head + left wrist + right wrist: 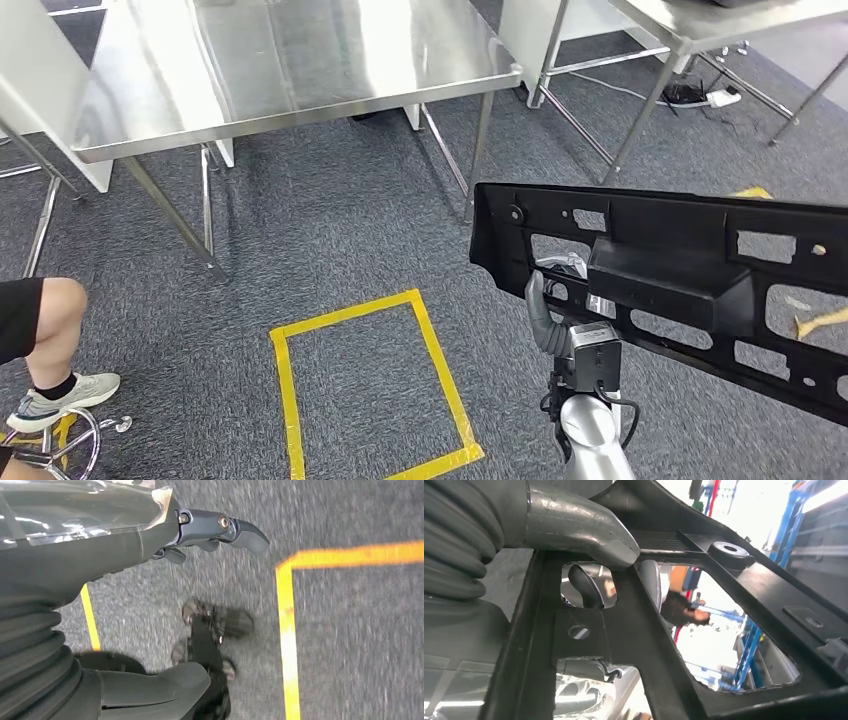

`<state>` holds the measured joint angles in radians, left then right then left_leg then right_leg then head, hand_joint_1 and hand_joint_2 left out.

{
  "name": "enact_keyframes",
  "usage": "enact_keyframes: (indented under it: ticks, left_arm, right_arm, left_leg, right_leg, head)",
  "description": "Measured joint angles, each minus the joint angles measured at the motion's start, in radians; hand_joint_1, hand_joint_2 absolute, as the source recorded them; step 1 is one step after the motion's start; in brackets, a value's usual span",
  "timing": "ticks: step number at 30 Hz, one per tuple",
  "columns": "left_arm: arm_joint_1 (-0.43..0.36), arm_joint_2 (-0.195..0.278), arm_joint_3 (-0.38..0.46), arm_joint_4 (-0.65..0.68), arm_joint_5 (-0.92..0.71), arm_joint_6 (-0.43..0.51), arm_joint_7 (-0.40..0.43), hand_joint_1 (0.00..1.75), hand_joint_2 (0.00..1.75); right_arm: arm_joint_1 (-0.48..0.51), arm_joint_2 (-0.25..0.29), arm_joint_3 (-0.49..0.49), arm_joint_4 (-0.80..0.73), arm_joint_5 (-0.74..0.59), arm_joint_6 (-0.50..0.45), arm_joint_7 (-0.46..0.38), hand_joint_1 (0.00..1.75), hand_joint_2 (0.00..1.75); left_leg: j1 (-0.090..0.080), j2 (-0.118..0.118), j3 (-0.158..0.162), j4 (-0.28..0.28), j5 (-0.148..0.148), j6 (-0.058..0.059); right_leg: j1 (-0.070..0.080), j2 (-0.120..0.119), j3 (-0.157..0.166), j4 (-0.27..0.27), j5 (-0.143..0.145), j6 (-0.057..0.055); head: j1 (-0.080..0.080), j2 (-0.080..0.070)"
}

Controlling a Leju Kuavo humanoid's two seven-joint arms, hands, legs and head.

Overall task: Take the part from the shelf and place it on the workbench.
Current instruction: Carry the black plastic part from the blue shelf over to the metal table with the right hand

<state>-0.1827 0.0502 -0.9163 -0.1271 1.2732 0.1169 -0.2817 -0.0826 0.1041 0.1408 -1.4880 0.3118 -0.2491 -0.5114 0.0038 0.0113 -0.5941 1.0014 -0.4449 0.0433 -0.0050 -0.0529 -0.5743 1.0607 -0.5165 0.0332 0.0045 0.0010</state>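
A long black plastic part [690, 275] with several cut-outs hangs in the air at the right, tilted down towards the right. My right hand [556, 322] grips it near its left end from below. In the right wrist view the grey thumb [589, 535] presses on the part [634, 630] and a dark finger [585, 586] shows through a cut-out. The steel workbench [300, 70] stands ahead at the upper left, its top bare. My left hand [125, 545] hangs over the carpet, with its fingers [240, 532] and thumb [160, 685] apart and nothing between them.
A yellow tape rectangle [370, 390] marks the grey carpet ahead of me. The workbench legs [478, 150] stand beyond it. A second steel table [700, 25] and a power strip [715, 98] are at the upper right. A person's leg [45, 330] and stool [60, 450] are at the lower left.
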Motion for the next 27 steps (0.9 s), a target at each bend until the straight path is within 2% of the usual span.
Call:
enact_keyframes:
  ticks: [1,3,4,5,6,8,9,10,12,13,15,17,18,19,20,21,23,24,25,27]
  left_arm:
    - [-0.002,0.0,0.0,0.0,0.0,0.001,0.0,0.0,1.75]
    - [-0.007,0.001,0.0,-0.001,0.002,0.002,0.0,0.0,1.75]
    - [-0.007,0.001,0.0,-0.001,0.004,0.002,0.0,0.0,1.75]
    - [-0.007,0.001,0.0,-0.001,0.006,0.002,0.0,0.0,1.75]
    - [-0.007,0.001,0.0,-0.001,0.009,0.003,0.001,0.0,1.75]
    - [-0.008,0.001,0.0,-0.002,0.014,0.006,0.003,0.0,1.75]
    - [-0.008,0.001,0.0,-0.003,0.017,0.008,0.004,0.0,1.75]
    - [-0.007,0.002,0.0,-0.004,0.021,0.011,0.005,0.0,1.75]
    - [-0.003,0.006,0.0,-0.004,0.029,0.017,0.006,0.0,1.75]
    - [0.001,0.007,0.0,-0.004,0.033,0.019,0.006,0.0,1.75]
    - [0.004,0.009,0.0,-0.004,0.036,0.02,0.006,0.0,1.75]
    - [0.003,0.01,0.001,-0.004,0.037,0.02,0.005,0.0,1.75]
    - [0.004,0.01,0.001,-0.004,0.037,0.02,0.005,0.0,1.75]
    - [0.005,0.01,0.001,-0.004,0.038,0.02,0.005,0.0,1.75]
    - [0.007,0.01,0.001,-0.004,0.038,0.02,0.005,0.0,1.75]
    - [0.008,0.01,0.001,-0.004,0.038,0.019,0.005,0.0,1.75]
    - [0.008,0.011,0.001,-0.004,0.039,0.02,0.005,0.0,1.75]
    - [0.006,0.012,0.001,-0.004,0.039,0.02,0.005,0.0,1.75]
    - [0.005,0.013,0.001,-0.004,0.039,0.02,0.005,0.0,1.75]
    - [0.004,0.014,0.0,-0.004,0.039,0.02,0.006,0.0,1.75]
  right_arm:
    - [-0.003,0.001,0.0,0.005,0.0,0.0,0.0,1.75,1.75]
    - [-0.006,0.001,0.0,0.018,0.0,0.0,0.0,1.75,1.75]
    - [-0.006,0.001,0.0,0.026,0.0,0.0,0.0,1.75,1.75]
    - [-0.008,0.001,0.0,0.033,0.0,0.0,-0.002,1.75,1.75]
    - [-0.011,0.001,0.0,0.04,-0.001,0.0,-0.004,1.75,1.75]
    - [-0.02,0.001,0.0,0.053,-0.004,-0.001,-0.011,1.75,1.75]
    - [-0.026,0.003,0.001,0.062,-0.005,-0.001,-0.015,1.75,1.75]
    - [-0.03,0.004,0.002,0.071,-0.007,-0.001,-0.018,1.75,1.75]
    - [-0.038,0.008,0.007,0.093,-0.011,-0.001,-0.025,1.75,1.75]
    - [-0.042,0.01,0.01,0.102,-0.013,-0.001,-0.028,1.75,1.75]
    - [-0.05,0.016,0.016,0.118,-0.016,-0.001,-0.034,1.75,1.75]
    - [-0.054,0.019,0.018,0.132,-0.017,-0.001,-0.037,1.75,1.75]
    - [-0.055,0.019,0.019,0.14,-0.017,-0.001,-0.037,1.75,1.75]
    - [-0.056,0.019,0.019,0.148,-0.017,-0.001,-0.037,1.75,1.75]
    - [-0.057,0.019,0.019,0.154,-0.017,-0.001,-0.037,1.75,1.75]
    - [-0.057,0.019,0.019,0.159,-0.017,-0.001,-0.038,1.75,1.75]
    - [-0.061,0.02,0.021,0.166,-0.019,-0.001,-0.038,1.75,1.75]
    - [-0.064,0.02,0.021,0.169,-0.022,-0.002,-0.04,1.75,1.75]
    - [-0.067,0.02,0.022,0.172,-0.026,-0.006,-0.044,1.75,1.75]
    - [-0.071,0.02,0.025,0.177,-0.034,-0.016,-0.054,1.75,1.75]
  left_leg:
    - [0.002,-0.009,0.001,-0.001,0.002,0.004]
    - [0.003,-0.03,-0.002,-0.001,0.004,0.007]
    - [0.003,-0.041,-0.002,0.0,0.004,0.007]
    - [0.003,-0.052,-0.002,0.0,0.004,0.007]
    - [0.004,-0.063,-0.001,0.001,0.004,0.006]
    - [0.005,-0.083,0.001,0.003,0.002,0.001]
    - [0.003,-0.091,-0.001,0.005,0.002,-0.004]
    - [0.002,-0.097,-0.004,0.006,0.002,-0.011]
    - [0.001,-0.106,-0.009,0.005,0.005,-0.023]
    - [0.002,-0.102,-0.01,0.005,0.004,-0.028]
    - [0.003,-0.067,-0.028,0.043,-0.022,-0.039]
    - [0.004,-0.029,-0.082,0.154,-0.081,-0.047]
    - [0.006,-0.022,-0.116,0.221,-0.109,-0.049]
    - [0.007,-0.02,-0.139,0.267,-0.122,-0.051]
    - [0.008,-0.018,-0.148,0.282,-0.118,-0.051]
    - [0.008,-0.015,-0.135,0.257,-0.096,-0.051]
    - [0.008,0.009,-0.068,0.129,-0.037,-0.047]
    - [0.006,0.02,-0.037,0.069,-0.016,-0.043]
    - [0.004,0.028,-0.017,0.03,-0.007,-0.039]
    - [-0.002,0.023,-0.009,0.012,-0.004,-0.03]
  right_leg:
    - [-0.002,0.022,-0.028,0.058,-0.026,-0.001]
    - [-0.004,0.043,-0.094,0.194,-0.075,-0.004]
    - [-0.005,0.046,-0.115,0.232,-0.083,0.0]
    - [-0.006,0.047,-0.118,0.231,-0.075,0.006]
    - [-0.008,0.049,-0.1,0.187,-0.05,0.014]
    - [-0.014,0.069,-0.033,0.041,0.01,0.027]
    - [-0.016,0.078,-0.007,-0.014,0.03,0.027]
    - [-0.016,0.086,0.007,-0.042,0.039,0.023]
    - [-0.014,0.081,0.009,-0.048,0.043,0.01]
    - [-0.016,0.076,0.009,-0.049,0.045,0.005]
    - [-0.021,0.064,0.01,-0.052,0.048,-0.008]
    - [-0.019,0.048,0.01,-0.052,0.047,-0.02]
    - [-0.016,0.037,0.009,-0.052,0.046,-0.024]
    - [-0.015,0.028,0.009,-0.052,0.045,-0.026]
    - [-0.014,0.019,0.01,-0.052,0.044,-0.026]
    - [-0.014,0.01,0.01,-0.052,0.044,-0.026]
    - [-0.012,-0.003,0.013,-0.051,0.042,-0.025]
    - [-0.008,-0.009,0.014,-0.051,0.04,-0.022]
    - [-0.005,-0.014,0.014,-0.051,0.039,-0.019]
    - [0.001,-0.022,0.013,-0.051,0.035,-0.011]
  head:
    - [0.001,0.0]
    - [0.001,0.0]
    - [0.001,0.0]
    - [0.001,0.0]
    - [0.001,0.0]
    - [0.001,0.0]
    - [0.001,0.0]
    - [0.0,0.0]
    - [-0.001,0.0]
    - [-0.001,0.0]
    - [-0.003,0.0]
    - [-0.006,0.0]
    - [-0.007,0.0]
    - [-0.007,0.0]
    - [-0.007,0.0]
    - [-0.007,0.0]
    - [-0.007,0.0]
    - [-0.006,0.0]
    - [-0.005,0.0]
    - [-0.002,0.0]
